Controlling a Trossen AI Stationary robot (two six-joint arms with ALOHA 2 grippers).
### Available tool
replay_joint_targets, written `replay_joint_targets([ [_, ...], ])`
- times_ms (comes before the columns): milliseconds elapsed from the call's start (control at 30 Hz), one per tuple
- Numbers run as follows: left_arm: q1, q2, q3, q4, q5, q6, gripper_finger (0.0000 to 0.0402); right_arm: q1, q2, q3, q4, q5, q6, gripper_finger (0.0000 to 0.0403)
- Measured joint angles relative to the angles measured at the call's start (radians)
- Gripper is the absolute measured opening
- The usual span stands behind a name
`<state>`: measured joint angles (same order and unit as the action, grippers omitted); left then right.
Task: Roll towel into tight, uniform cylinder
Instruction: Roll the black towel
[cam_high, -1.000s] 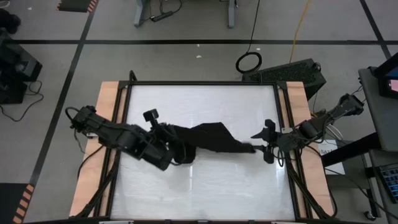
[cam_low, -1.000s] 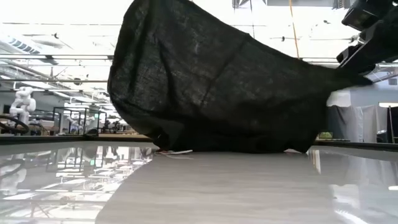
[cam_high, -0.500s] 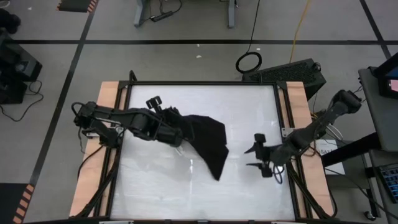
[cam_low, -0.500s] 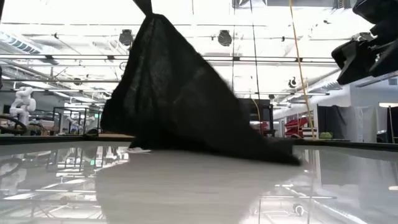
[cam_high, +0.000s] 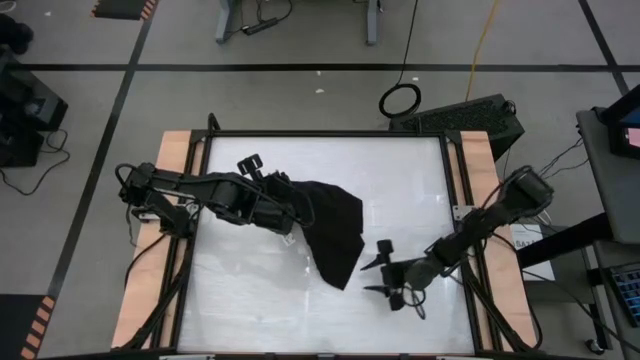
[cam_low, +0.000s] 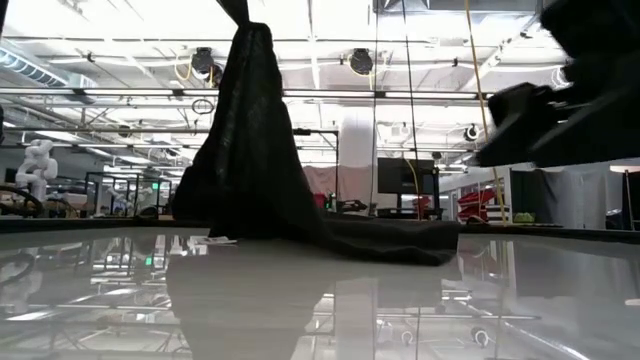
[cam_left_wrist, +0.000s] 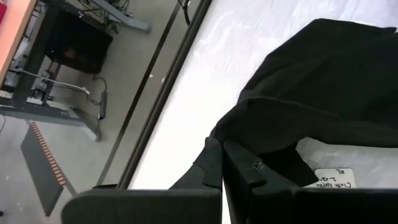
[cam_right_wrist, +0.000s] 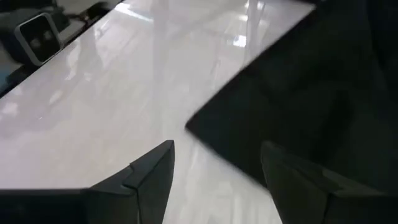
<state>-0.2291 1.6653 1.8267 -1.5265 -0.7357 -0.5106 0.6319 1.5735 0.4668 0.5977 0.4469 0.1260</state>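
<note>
Black cloth, the towel (cam_high: 330, 225) hangs in a limp peak from the clenched left gripper (cam_high: 287, 208), its lower corner trailing toward the spread-open right gripper (cam_high: 385, 270).

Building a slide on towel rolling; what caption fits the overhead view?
Left claw lifts one edge of the black towel while the open right claw hovers near its trailing corner.

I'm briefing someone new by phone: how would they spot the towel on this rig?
Find the white table between its two wooden side strips. Left of centre, the left gripper is shut on a black cloth and lifts one corner, so the towel hangs like a tent with its far end trailing on the tabletop. Soft, matte and draped, it differs from the jointed arms.
</note>
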Motion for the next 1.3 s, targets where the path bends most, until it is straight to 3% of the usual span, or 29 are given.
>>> replay_joint_targets([
  [133, 0.000, 0.000, 0.000, 0.002, 0.014, -0.007, 0.0000, -0.029, 0.115, 0.096, 0.015, -0.019, -0.059, 0.0231],
  [333, -0.007, 0.000, 0.000, 0.003, 0.026, -0.007, 0.0000, -0.072, 0.252, 0.238, -0.081, -0.138, -0.098, 0.0231],
  [667, -0.035, 0.000, 0.000, 0.021, 0.026, -0.008, 0.0000, -0.154, 0.295, 0.264, -0.131, -0.206, -0.053, 0.0221],
  [933, -0.035, 0.000, 0.000, 0.028, 0.029, -0.008, 0.0000, -0.213, 0.317, 0.264, -0.124, -0.355, -0.004, 0.0143],
  [1167, -0.035, 0.000, 0.000, 0.029, 0.042, -0.008, 0.0000, -0.220, 0.333, 0.268, -0.128, -0.401, -0.001, 0.0022],
  [1300, -0.044, 0.000, 0.000, 0.028, 0.036, -0.007, 0.0000, -0.210, 0.289, 0.264, -0.172, -0.398, -0.013, 0.0009],
])
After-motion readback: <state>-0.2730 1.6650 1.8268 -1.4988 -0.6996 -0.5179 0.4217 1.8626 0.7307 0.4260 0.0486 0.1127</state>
